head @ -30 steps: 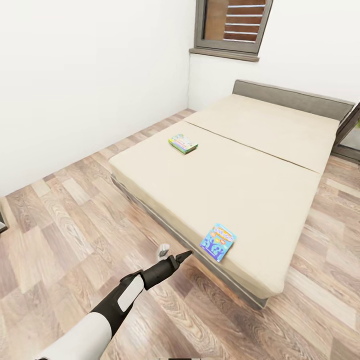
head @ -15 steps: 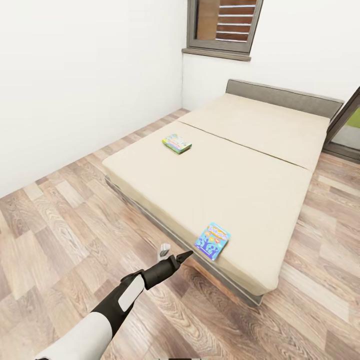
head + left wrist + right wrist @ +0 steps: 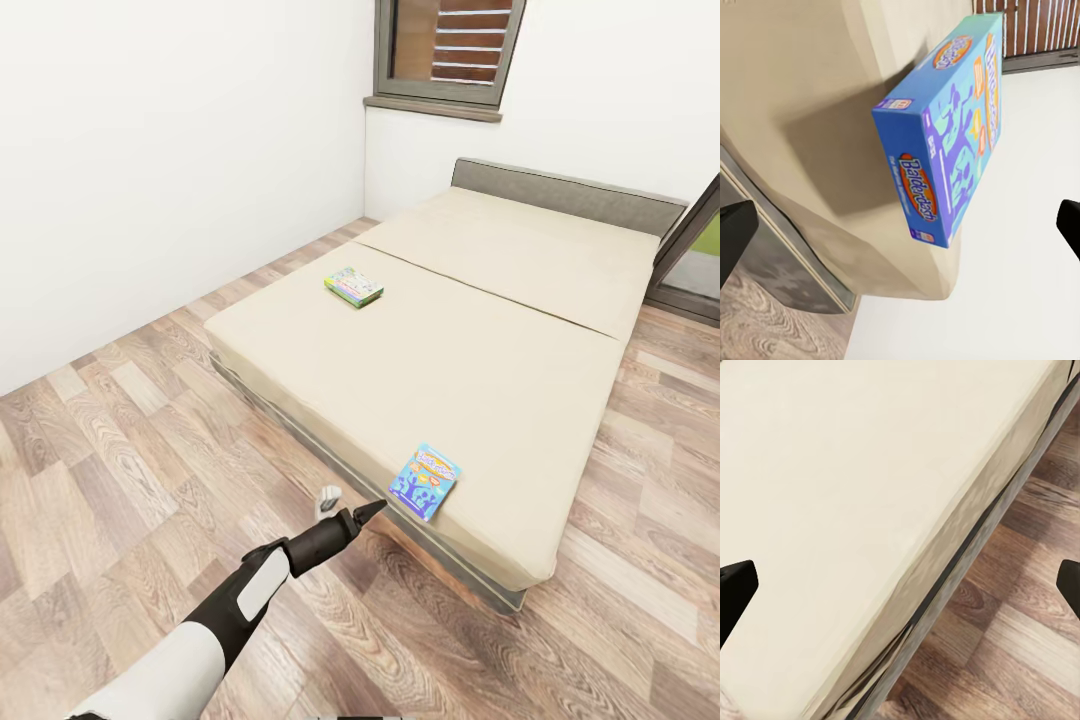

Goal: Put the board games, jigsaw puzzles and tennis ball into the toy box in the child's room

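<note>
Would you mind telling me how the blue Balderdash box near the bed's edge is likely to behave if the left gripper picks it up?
The Balderdash box looks like a rigid flat carton, so it should probably stay stiff. Its printed faces seem glossy, so it may slip between the left gripper's fingers. Lying close to the bed edge, a push might slide it off.

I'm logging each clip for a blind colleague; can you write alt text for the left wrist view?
A blue Balderdash board game lies flat near the edge of a beige bed, straight ahead of the left gripper, whose two dark fingertips stand wide apart at the picture's sides. Wood-plank floor shows by the bed's grey base.
</note>
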Motion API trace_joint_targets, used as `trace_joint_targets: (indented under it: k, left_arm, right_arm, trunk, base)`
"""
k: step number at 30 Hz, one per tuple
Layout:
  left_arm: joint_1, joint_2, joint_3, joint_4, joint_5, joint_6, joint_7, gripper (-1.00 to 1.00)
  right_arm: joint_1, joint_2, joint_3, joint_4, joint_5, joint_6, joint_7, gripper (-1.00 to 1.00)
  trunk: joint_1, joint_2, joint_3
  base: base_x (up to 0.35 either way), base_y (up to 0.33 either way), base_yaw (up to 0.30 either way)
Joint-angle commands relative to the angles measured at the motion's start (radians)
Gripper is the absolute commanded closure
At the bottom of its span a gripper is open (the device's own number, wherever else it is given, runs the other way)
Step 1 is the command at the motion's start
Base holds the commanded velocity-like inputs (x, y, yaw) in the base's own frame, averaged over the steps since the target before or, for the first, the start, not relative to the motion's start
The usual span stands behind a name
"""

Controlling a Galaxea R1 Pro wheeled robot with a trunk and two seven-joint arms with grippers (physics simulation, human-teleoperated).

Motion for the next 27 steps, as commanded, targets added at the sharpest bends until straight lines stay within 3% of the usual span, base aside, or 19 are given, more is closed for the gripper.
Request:
trace_joint_targets:
  k: [1, 27]
  left_arm:
    - [-0.001, 0.0, -0.002, 0.0, 0.01, 0.009, 0.0, -1.0]
    - [-0.102, 0.0, 0.004, 0.073, 0.013, 0.013, 0.007, -1.0]
  right_arm:
    - [-0.001, 0.0, -0.001, 0.0, -0.001, 0.008, 0.003, -1.0]
    - [0.0, 0.0, -0.001, 0.0, -0.001, 0.008, 0.006, -1.0]
  trunk:
    - [0.0, 0.0, -0.001]
    - [0.0, 0.0, -0.001]
  base:
    - [0.0, 0.0, -0.003]
    - [0.0, 0.0, 0.0]
